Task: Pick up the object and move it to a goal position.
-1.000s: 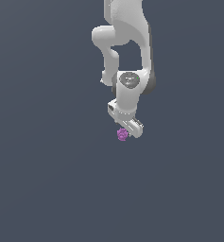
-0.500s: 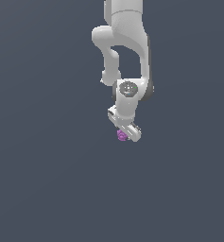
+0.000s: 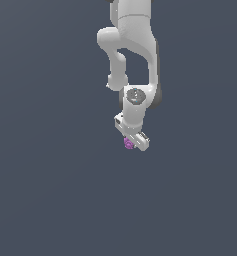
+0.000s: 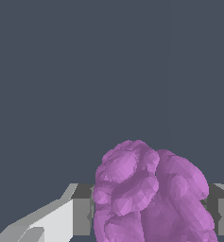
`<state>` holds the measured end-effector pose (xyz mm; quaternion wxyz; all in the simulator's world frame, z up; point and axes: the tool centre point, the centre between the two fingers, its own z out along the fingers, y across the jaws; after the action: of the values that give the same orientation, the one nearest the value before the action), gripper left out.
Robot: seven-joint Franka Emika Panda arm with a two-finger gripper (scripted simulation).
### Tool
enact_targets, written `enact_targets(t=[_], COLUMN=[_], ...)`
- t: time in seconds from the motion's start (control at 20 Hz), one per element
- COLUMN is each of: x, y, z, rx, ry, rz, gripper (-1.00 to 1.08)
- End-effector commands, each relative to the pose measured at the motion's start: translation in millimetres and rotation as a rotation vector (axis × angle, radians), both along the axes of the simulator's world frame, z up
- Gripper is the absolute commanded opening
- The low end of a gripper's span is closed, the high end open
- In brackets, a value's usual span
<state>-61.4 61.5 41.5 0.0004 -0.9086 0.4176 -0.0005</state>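
The object (image 3: 127, 144) is a small purple-magenta bumpy blob that shows just under the white hand, on the exterior view's left side of it. My gripper (image 3: 133, 142) points down over it at the end of the white arm. In the wrist view the object (image 4: 151, 194) fills the space between the two fingers. One finger pad (image 4: 82, 215) presses against one side of it and the other pad (image 4: 219, 210) against the opposite side. My gripper (image 4: 151, 216) is shut on the object. The lower part of the object is cut off by the frame edge.
A flat, uniform dark grey floor (image 3: 50, 190) lies all around. The white arm (image 3: 135, 45) rises from the gripper toward the top of the exterior view. No goal marker shows.
The hand has come down a little onto the object and the wrist has turned slightly. The object has stayed where it was.
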Motion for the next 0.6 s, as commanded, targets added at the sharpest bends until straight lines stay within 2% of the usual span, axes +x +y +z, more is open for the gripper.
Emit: enact_targets(t=[0.0, 0.3, 0.55], x=[0, 1, 15], y=[0, 0, 1], z=[-1, 1, 7], rx=[0.0, 0.001, 0.014], ry=[0.001, -0.004, -0.04], rz=[0.0, 0.001, 0.018], gripper=[-1.0, -1.0, -1.0])
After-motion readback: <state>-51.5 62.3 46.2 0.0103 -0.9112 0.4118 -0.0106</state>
